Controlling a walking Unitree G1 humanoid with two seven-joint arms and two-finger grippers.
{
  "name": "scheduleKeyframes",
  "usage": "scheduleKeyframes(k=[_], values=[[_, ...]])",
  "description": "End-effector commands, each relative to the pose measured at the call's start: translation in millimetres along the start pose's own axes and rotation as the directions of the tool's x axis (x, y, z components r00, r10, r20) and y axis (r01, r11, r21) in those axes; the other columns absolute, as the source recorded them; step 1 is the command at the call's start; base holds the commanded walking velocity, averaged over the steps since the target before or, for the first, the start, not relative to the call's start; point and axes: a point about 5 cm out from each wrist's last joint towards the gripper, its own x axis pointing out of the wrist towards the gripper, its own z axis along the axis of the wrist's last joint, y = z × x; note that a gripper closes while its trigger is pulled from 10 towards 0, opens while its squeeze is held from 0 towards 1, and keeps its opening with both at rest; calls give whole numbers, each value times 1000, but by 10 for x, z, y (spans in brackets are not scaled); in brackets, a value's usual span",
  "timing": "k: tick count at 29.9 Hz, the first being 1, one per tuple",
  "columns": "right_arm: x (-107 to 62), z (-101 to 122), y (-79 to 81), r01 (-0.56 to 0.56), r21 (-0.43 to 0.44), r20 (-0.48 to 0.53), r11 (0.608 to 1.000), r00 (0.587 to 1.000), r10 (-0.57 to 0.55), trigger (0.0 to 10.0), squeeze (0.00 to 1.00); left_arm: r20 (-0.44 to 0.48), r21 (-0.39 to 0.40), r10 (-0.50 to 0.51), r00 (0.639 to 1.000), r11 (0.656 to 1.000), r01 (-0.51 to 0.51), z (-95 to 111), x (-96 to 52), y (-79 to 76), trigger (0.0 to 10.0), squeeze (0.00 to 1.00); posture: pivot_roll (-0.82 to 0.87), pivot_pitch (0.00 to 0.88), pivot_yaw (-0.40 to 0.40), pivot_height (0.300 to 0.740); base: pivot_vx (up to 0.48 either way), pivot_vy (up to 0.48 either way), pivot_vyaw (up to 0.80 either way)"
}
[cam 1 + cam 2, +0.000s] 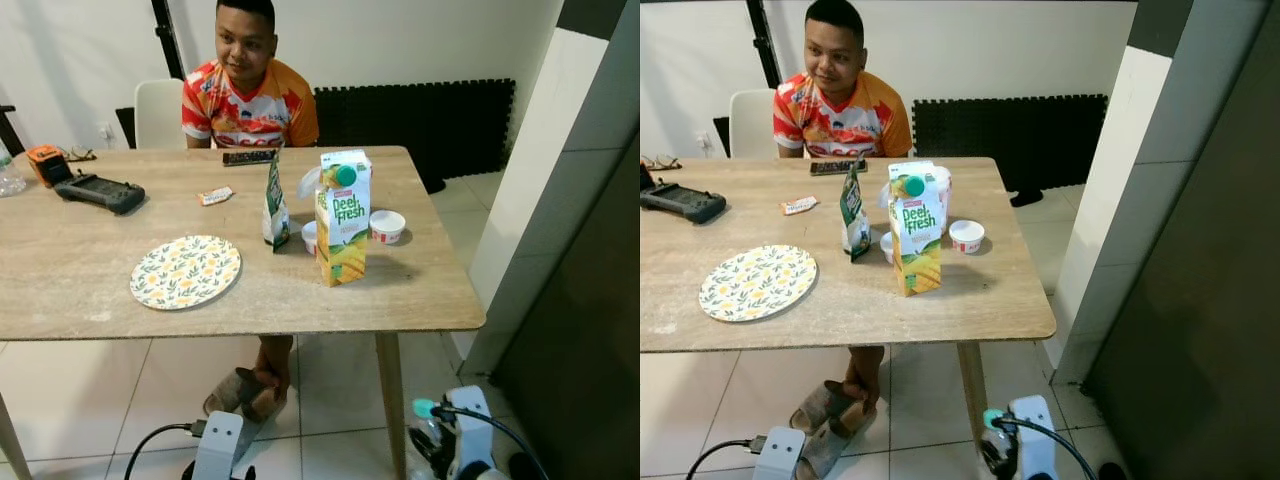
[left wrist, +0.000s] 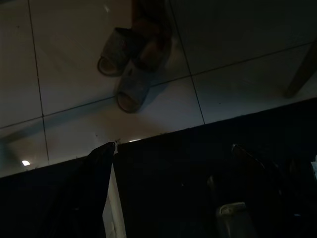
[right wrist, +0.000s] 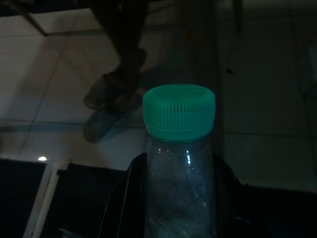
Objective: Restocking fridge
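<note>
- Here, from the left eye: a juice carton point(image 1: 342, 217) stands upright on the wooden table point(image 1: 80, 290), a small white cup point(image 1: 387, 227) just beside it, a floral plate point(image 1: 185, 271) further left; a person point(image 1: 248, 95) sits behind.
- Right eye: the right pincer point(image 1: 1002, 440) hangs low by the table leg.
- Left wrist: the left pincer point(image 2: 168, 198) is dark above floor tiles; I cannot tell its fingers' state.
- Right wrist: the right pincer's fingers are clamped on a clear bottle point(image 3: 179, 173) with a green cap point(image 3: 179, 110).
</note>
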Motion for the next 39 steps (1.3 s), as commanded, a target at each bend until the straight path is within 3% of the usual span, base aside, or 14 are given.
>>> scheduleKeyframes(k=[1,2,3,4,5,16,22,39], values=[[-36,-151,-68,85,37,-22,996,996,-84,706,0,-37,-8,2,999,1000,-3,-98,-18,-21,10000,0,18,118,49,740,0,0,0],[-36,-151,-68,85,37,-22,996,996,-84,706,0,-37,-8,2,999,1000,-3,-98,-18,-21,10000,0,18,118,49,740,0,0,0],[-56,-225,-119,145,30,-39,989,989,-144,8078,0,-34,-11,-1,999,1000,0,-94,-17,-25,10000,0,20,115,55,740,0,0,0],[-56,-225,-119,145,30,-39,989,989,-144,8078,0,-34,-11,-1,999,1000,0,-94,-17,-25,10000,0,20,115,55,740,0,0,0],[-76,-294,-144,165,52,-51,985,985,-163,10000,0,-30,-19,-8,1000,1000,7,-88,-15,-33,10000,0,20,115,55,740,0,0,0],[-138,-555,-173,244,88,-138,966,963,-231,10000,0,-63,-83,16,998,996,-21,-122,-11,-8,10000,0,24,98,76,740,0,0,0],[-180,-654,-194,268,57,-175,962,951,-254,10000,0,-67,-92,18,998,996,-24,-121,-6,-23,10000,0,30,97,69,740,0,0,0],[-177,-664,-205,279,50,-182,959,947,-266,10000,0,-67,-92,15,998,995,-21,-105,3,-18,10000,0,27,101,61,740,0,0,-800]])
